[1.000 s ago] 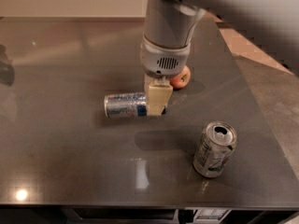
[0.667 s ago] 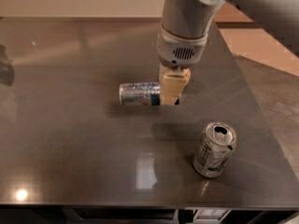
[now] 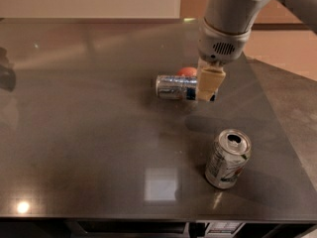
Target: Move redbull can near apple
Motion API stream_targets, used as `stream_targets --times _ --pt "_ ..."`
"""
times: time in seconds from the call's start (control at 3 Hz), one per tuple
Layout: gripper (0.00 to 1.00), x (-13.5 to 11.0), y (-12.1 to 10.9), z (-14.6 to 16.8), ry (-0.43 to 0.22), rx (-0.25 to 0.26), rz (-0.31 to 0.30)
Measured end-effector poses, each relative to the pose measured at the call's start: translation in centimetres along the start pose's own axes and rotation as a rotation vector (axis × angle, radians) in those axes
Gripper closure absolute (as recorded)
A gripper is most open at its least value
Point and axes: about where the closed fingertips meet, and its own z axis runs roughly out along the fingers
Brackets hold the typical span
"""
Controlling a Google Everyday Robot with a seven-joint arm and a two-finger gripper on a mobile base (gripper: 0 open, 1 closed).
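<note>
Where the dark table (image 3: pixel 84 133) is scanned from its left side, the redbull can (image 3: pixel 174 87) is met first, held on its side a little right of centre in the far half, its length running left to right. Just behind it, on the far side, the apple (image 3: pixel 187 72) is seen, largely hidden by the can and so close that contact cannot be ruled out. At the can's right end the gripper (image 3: pixel 208 89) is found, reaching down from above and pinched onto that end. Further right and nearer, well apart from the pair, a wider dented can (image 3: pixel 228 158) is stood upright. The carrying is judged unfinished, the can being near the apple but not yet lowered. It is still held clear of the table, so lowering, release and withdrawal are judged to remain.
</note>
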Motion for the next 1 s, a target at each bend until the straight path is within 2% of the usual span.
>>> stream_targets --times 0.33,0.67,1.0 --pt "1.0 2.7 -0.7 0.7 0.014 0.008 0.051" --pt "1.0 3.9 -0.5 2.6 0.008 -0.018 0.054" --pt "1.0 3.6 -0.4 4.5 -0.003 -0.044 0.028"
